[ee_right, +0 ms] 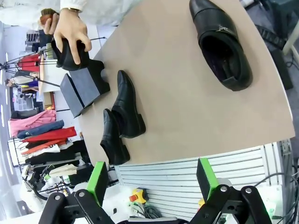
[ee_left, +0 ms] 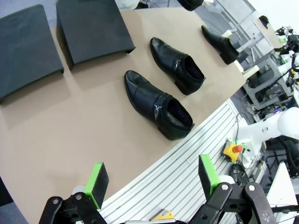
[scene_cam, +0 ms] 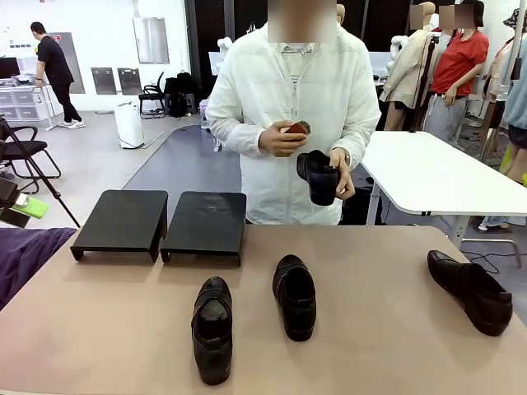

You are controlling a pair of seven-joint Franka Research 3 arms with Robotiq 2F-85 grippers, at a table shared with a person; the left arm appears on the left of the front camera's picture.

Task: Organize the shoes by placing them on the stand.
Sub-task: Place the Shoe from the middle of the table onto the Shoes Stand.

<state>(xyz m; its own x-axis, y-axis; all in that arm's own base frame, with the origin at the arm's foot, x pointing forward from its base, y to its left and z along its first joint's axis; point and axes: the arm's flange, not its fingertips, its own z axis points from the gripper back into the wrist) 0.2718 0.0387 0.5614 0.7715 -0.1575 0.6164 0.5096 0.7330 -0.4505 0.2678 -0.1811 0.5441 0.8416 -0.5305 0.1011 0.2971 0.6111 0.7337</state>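
Observation:
Three glossy black shoes lie on the tan table (scene_cam: 370, 346): one at front centre-left (scene_cam: 213, 329), one in the middle (scene_cam: 295, 296), one at the right edge (scene_cam: 469, 290). The person at the far side holds a fourth shoe (scene_cam: 319, 177) in one hand and a small reddish-brown object (scene_cam: 296, 128) in the other. The stand is two low black platforms (scene_cam: 122, 220) (scene_cam: 204, 224) at the back left, both bare. My left gripper (ee_left: 153, 177) hangs open above the table's near edge, with the three shoes (ee_left: 158, 105) (ee_left: 177, 65) on the table ahead of it. My right gripper (ee_right: 152, 179) is open too, well short of the right-hand shoe (ee_right: 219, 42).
A purple cloth (scene_cam: 25, 255) lies beyond the table's left edge. A white table (scene_cam: 436, 173) stands behind at the right. The person's hand (ee_right: 70, 30) with the held shoe hovers to the right of the stand (ee_right: 84, 86). Bare tabletop lies between the middle and right shoes.

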